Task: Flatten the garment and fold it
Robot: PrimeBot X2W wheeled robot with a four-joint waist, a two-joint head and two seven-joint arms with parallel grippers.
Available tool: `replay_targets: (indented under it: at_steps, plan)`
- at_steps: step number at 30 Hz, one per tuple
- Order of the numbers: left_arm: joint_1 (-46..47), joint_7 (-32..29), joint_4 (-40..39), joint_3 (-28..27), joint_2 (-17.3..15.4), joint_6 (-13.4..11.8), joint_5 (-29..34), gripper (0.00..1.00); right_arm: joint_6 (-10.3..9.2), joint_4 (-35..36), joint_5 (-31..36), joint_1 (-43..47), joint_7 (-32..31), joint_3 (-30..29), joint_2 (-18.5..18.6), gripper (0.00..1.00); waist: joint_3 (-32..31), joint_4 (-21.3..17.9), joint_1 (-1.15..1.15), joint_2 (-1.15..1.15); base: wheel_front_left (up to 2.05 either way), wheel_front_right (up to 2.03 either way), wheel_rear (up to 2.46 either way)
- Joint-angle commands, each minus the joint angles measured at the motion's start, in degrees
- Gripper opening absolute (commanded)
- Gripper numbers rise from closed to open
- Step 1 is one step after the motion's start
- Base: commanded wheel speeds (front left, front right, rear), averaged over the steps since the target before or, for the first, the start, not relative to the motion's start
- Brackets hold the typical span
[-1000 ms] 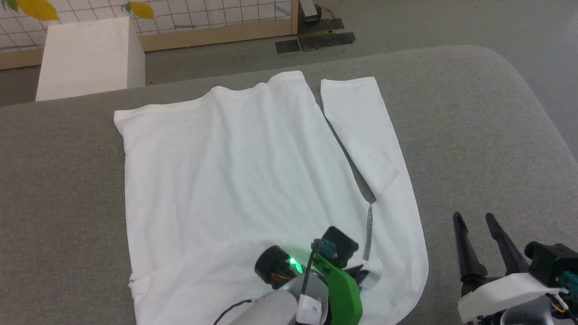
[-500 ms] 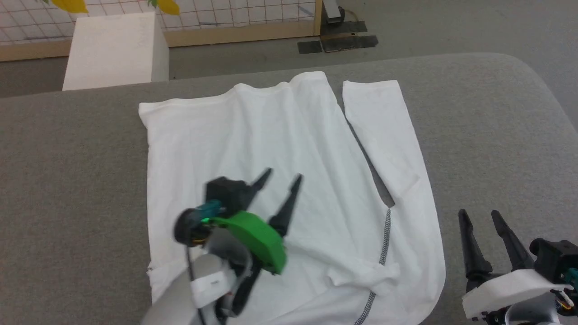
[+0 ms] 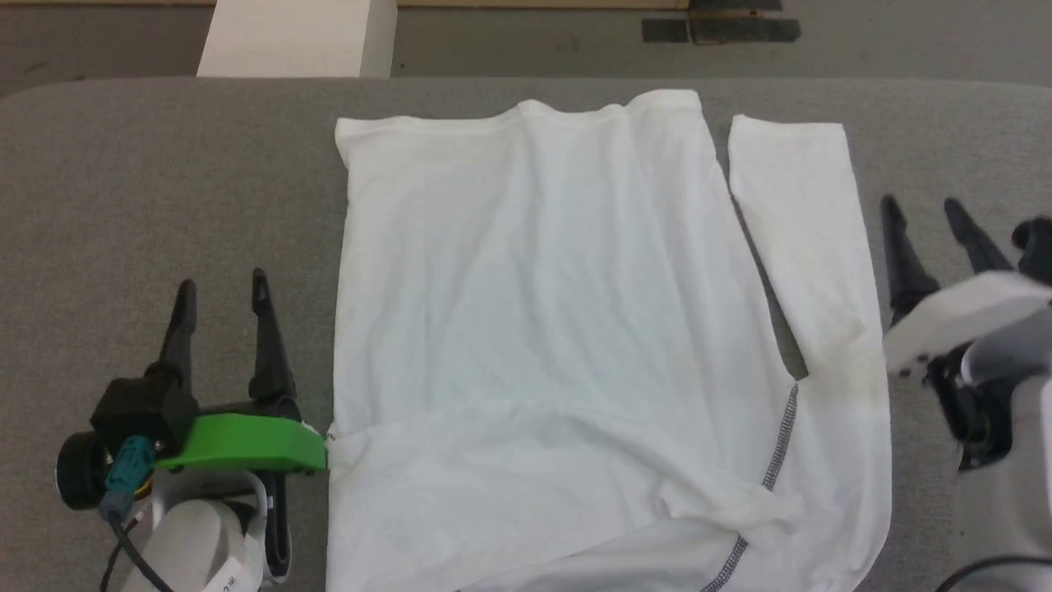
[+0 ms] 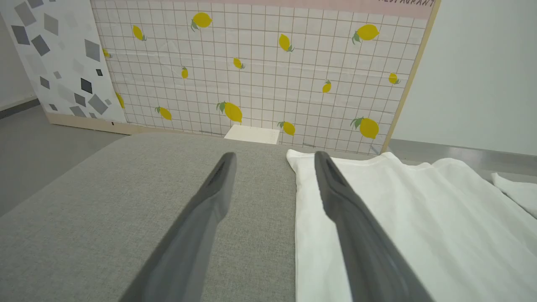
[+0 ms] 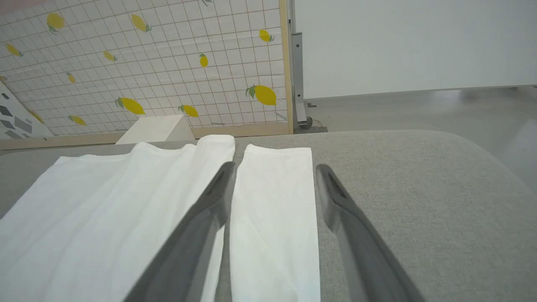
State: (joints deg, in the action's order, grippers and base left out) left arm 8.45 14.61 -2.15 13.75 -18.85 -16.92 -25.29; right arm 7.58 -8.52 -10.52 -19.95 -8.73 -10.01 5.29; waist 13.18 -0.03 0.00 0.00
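The garment, a white long-sleeved shirt, lies spread on the grey table, one sleeve stretched along its right side and a fold across its near part with grey zigzag stitching. My left gripper stands open just left of the shirt's left edge, holding nothing. In the left wrist view its fingers straddle the garment's left edge. My right gripper is open right of the sleeve. In the right wrist view the sleeve lies between the spread fingers.
A rigid white box stands on the floor beyond the table's far edge. A lemon-patterned grid panel rises behind it. Bare grey table surrounds the shirt on the left and right.
My left gripper let go of the fold near the shirt's lower right, opened, and swung across to the table left of the shirt. The right gripper rose farther up. The camera also shifted.
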Motion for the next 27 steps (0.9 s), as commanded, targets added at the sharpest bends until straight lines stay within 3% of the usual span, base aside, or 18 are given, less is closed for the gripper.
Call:
replay_targets:
  at_steps: [1, 13, 23, 24, 25, 26, 27]
  plan:
    - [-1.0, 0.4, -1.6, -1.5, 1.2, -0.3, 1.7, 1.0, -0.09, -2.6, -0.5, -4.3, -1.5, -0.5, 1.4, 1.0, 6.2, 4.4, 0.0, 0.0, 0.0, 0.0, 0.0]
    - [0.3, 0.4, -7.1, -10.0, 10.6, 6.0, 9.1, 1.0, -0.09, -23.9, 2.2, -28.7, -13.4, -7.7, 9.5, 1.0, 18.9, 10.7, 0.0, 0.0, 0.0, 0.0, 0.0]
    - [1.3, 0.4, -6.6, -13.8, 14.8, 10.6, 12.2, 1.0, -0.09, -28.6, 10.3, -37.5, -27.0, -12.8, 10.6, 1.0, 22.8, 11.9, 0.0, 0.0, 0.0, 0.0, 0.0]
    - [1.3, 0.4, -6.5, -14.0, 14.9, 10.8, 12.4, 1.0, -0.09, -28.6, 10.9, -37.6, -28.4, -13.1, 10.5, 0.87, 22.8, 11.9, 0.0, 0.0, 0.0, 0.0, 0.0]
    - [1.2, 0.4, -6.5, -14.3, 15.1, 11.1, 12.6, 1.0, -0.09, -28.4, 11.6, -37.7, -30.2, -13.6, 10.3, 0.29, 22.6, 11.7, 0.0, 0.0, 0.0, 0.0, 0.0]
    - [1.0, 0.4, -6.0, -15.0, 15.4, 11.6, 13.1, 1.0, -0.09, -27.2, 12.7, -37.0, -32.8, -13.8, 10.0, 0.0, 21.6, 11.2, 0.0, 0.0, 0.0, 0.0, 0.0]
    - [0.9, 0.4, -5.7, -15.2, 15.5, 11.8, 13.3, 1.0, -0.09, -26.3, 12.9, -36.4, -32.8, -13.6, 10.0, 0.0, 21.0, 10.9, 0.0, 0.0, 0.0, 0.0, 0.0]
